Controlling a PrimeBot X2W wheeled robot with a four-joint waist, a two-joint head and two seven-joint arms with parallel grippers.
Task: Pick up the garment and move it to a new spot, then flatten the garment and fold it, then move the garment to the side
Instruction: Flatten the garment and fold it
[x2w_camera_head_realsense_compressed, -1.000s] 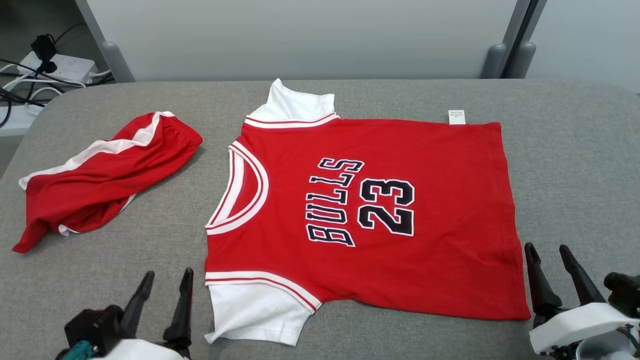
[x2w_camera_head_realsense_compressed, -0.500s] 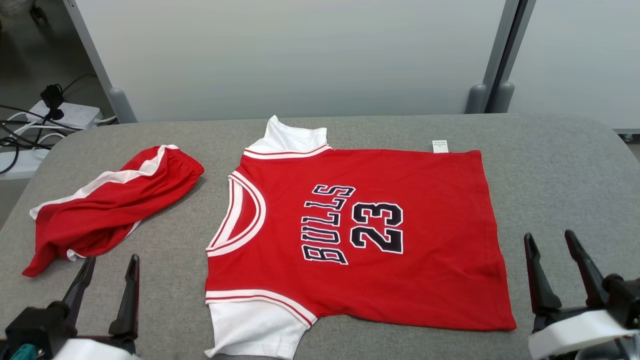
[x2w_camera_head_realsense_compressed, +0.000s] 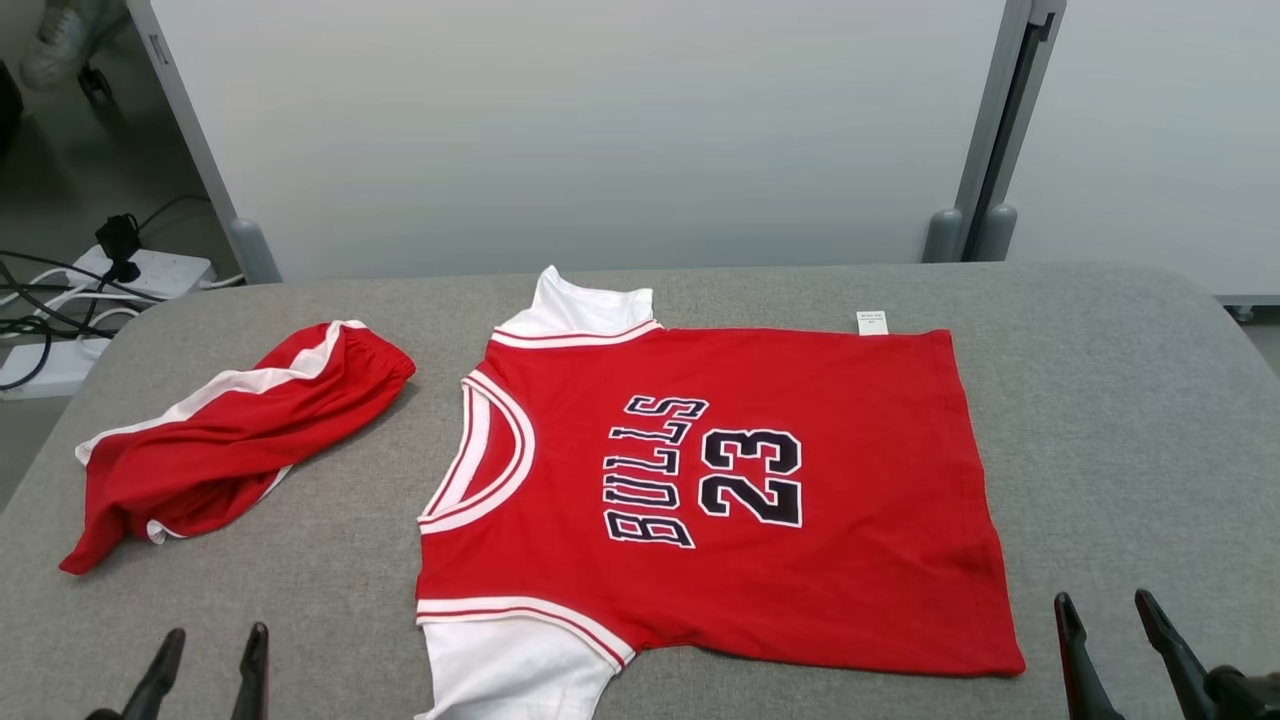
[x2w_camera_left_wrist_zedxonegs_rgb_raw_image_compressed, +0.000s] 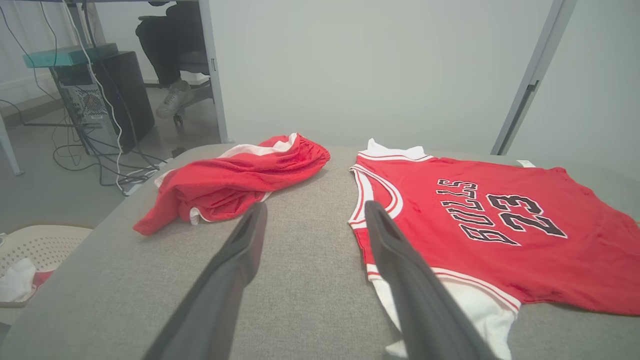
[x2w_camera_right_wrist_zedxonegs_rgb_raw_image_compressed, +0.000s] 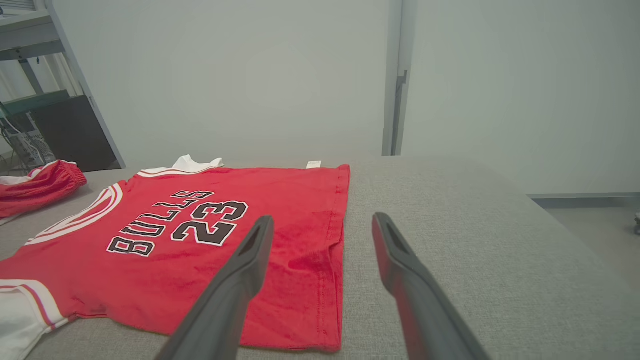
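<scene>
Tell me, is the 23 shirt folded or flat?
Flat. The shirt lies spread out on the table, its whole front and number showing.

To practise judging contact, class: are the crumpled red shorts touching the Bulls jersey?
Apart. The head view shows a strip of bare grey table between the shorts and the jersey, beside its collar.

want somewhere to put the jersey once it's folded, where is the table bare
Widest bare patch: the grey table right of the Bulls 23 jersey, out to the table's right edge. A thinner strip runs behind the jersey along the far edge. The gap between the red shorts and the jersey's collar is narrow; the left end is crowded.
</scene>
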